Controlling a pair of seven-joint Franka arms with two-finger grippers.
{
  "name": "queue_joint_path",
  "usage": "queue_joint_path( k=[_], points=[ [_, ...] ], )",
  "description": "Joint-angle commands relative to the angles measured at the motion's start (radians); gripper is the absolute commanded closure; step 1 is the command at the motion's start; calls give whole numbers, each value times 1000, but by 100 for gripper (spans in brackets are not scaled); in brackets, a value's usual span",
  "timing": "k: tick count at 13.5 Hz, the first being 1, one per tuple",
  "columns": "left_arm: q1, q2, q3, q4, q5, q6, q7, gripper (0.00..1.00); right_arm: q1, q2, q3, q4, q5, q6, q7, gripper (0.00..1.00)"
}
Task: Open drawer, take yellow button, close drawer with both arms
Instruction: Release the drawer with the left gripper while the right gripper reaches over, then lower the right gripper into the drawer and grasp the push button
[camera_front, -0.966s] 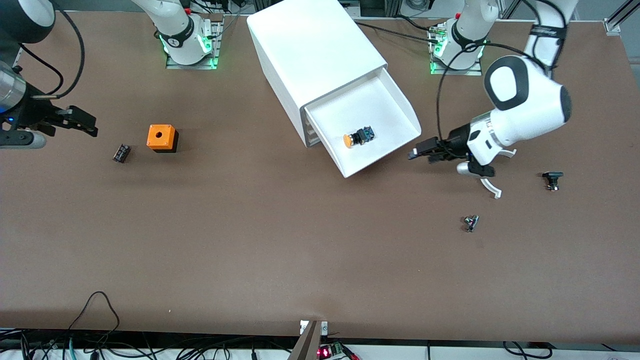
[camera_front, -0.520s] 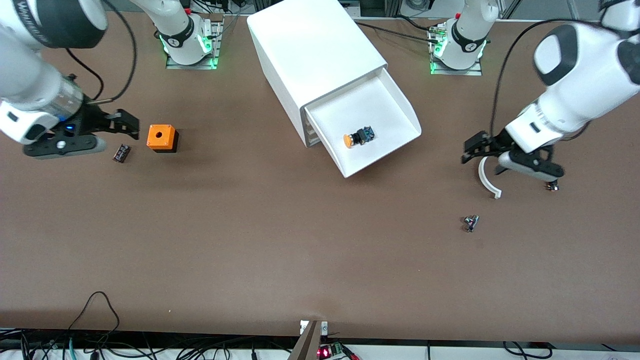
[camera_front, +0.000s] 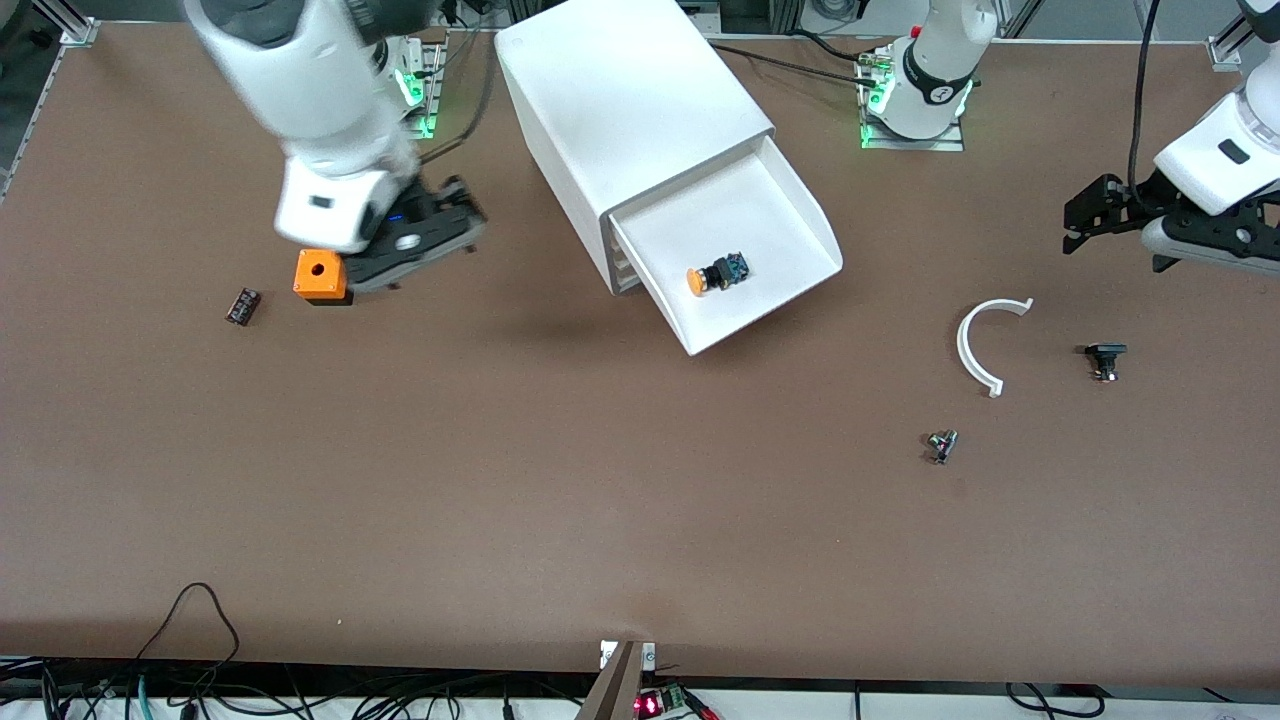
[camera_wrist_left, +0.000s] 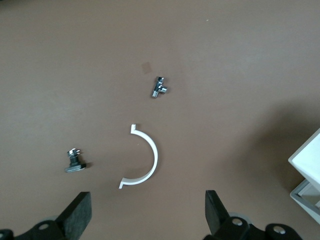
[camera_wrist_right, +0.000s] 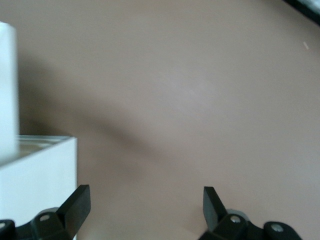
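Brown tabletop (camera_front: 560, 500) is stretching bare between my two bases, and the white cabinet (camera_front: 620, 100) is sitting at an angle in the middle of it. Its top drawer (camera_front: 790, 215) is standing pulled out, and the button (camera_front: 717, 273) is lying on its side on the tray floor, orange cap pointing toward my right arm's end of the table.

I am holding my right gripper (camera_front: 440, 225) in the air over the table just beside the orange cube (camera_front: 320, 275), fingers spread wide and carrying nothing; my right wrist view is showing a white corner of the cabinet (camera_wrist_right: 35, 165) close by. My left gripper (camera_front: 1095, 215) is hovering over its own end of the table, jaws apart and empty, above the white curved piece (camera_front: 975, 345), the black bolt (camera_front: 1104, 360) and the small metal fitting (camera_front: 941, 445).

As I judge it, the opening is done and the pick is the step in hand. To do it well I am planning to bring the right gripper over the tray, drop straight down clear of the tray walls, turn the fingers across the dark body rather than the rounded cap, and close only once both pads are flanking it. The left arm is waiting, well placed to push the drawer front afterward.
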Motion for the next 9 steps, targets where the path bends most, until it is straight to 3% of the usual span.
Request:
queue_joint_path(
  k=[1,4,9],
  points=[
    [-3,-2,-4,6,44,-16,-4,0,78,164,-17,233,93,-21,-58,0],
    [-1,0,-2,6,40,-16,-6,0,139,255,-12,352,142,19,-199,0],
    [0,0,-1,8,29,-11,-38,0,172,324,66,366,142,62,-495,0]
  ],
)
